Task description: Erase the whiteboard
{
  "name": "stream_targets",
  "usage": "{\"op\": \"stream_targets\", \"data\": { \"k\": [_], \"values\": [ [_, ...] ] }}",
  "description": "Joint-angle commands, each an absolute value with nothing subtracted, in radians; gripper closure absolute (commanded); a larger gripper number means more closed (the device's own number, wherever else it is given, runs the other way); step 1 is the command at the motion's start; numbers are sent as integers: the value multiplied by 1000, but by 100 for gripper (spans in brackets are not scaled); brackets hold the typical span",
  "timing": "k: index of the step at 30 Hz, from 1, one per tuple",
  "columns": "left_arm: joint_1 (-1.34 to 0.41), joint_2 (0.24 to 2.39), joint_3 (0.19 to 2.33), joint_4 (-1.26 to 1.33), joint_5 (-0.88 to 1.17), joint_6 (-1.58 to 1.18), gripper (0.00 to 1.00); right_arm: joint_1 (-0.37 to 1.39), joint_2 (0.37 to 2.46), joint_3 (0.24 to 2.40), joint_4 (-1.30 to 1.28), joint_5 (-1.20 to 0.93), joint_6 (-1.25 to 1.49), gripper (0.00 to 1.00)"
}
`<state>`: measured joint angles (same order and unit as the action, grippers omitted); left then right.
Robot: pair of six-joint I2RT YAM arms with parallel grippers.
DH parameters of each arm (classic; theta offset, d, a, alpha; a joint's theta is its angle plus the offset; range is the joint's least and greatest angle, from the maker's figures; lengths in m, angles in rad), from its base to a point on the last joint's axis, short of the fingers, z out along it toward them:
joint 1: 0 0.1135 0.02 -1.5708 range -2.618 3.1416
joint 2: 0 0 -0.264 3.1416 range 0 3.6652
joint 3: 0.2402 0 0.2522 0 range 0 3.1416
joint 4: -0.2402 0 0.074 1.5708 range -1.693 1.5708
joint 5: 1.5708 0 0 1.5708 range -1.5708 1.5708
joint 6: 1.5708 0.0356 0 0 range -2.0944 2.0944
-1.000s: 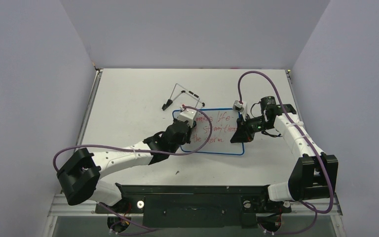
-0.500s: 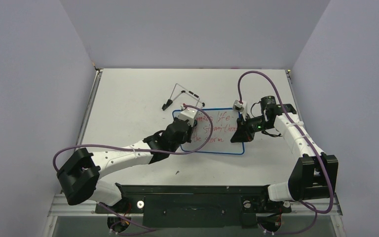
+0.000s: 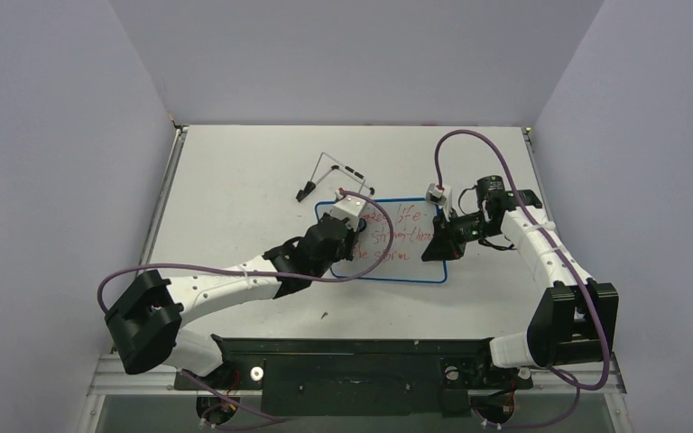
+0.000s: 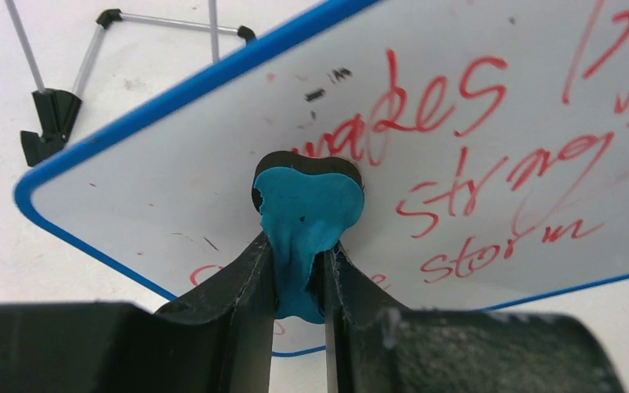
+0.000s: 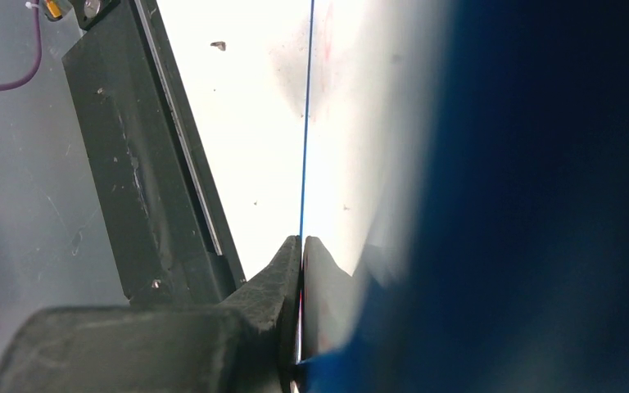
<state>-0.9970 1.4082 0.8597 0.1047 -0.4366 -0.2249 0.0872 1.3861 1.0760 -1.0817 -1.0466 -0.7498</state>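
White, blue-rimmed whiteboard (image 3: 401, 244), red handwriting. Middle of desk (image 3: 235, 171), long axis left-right, text tops toward far edge. Teal eraser (image 4: 307, 205) pinched in left gripper (image 4: 299, 258), pressed on board; right gripper (image 5: 301, 246) clamps whiteboard's right edge.

**Top external:** fixed, high behind both arm bases, facing down and forward over the whole flat white table (image 3: 235, 180); the most distant view.

**Left wrist:** very near. It looks along the left gripper (image 4: 300, 250) and its teal foam eraser (image 4: 307, 205) onto the face of the small white rectangular whiteboard with a thin blue rim (image 4: 491, 180). The silver-grey wire stand (image 4: 47, 123) lies beyond.

**Right wrist:** the nearest view, sighting edge-on along the whiteboard (image 5: 304, 123) past the right gripper (image 5: 301, 242).

**Shared:** the whiteboard (image 3: 397, 266) appears in all three views; the stand (image 3: 306, 191) in top external and left wrist.
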Motion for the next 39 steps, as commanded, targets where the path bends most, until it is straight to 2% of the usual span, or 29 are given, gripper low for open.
{"op": "stream_targets", "data": {
  "k": [1, 7, 14, 31, 39],
  "values": [
    [-918, 1387, 915, 150, -428, -210, 100, 110, 1366, 1100, -1122, -1090, -814, 100],
    [-918, 1369, 865, 154, -404, -240, 100, 110, 1371, 1102, -1126, -1091, -820, 100],
    [-1005, 1351, 803, 175, -406, -314, 100, 112, 1377, 1104, -1132, -1092, -826, 100],
    [-940, 1354, 966, 75, -547, -231, 100, 110, 1374, 1108, -1148, -1094, -842, 100],
    [-995, 1371, 917, 69, -518, -233, 100, 111, 1376, 1108, -1148, -1093, -842, 100]
  ]
}}
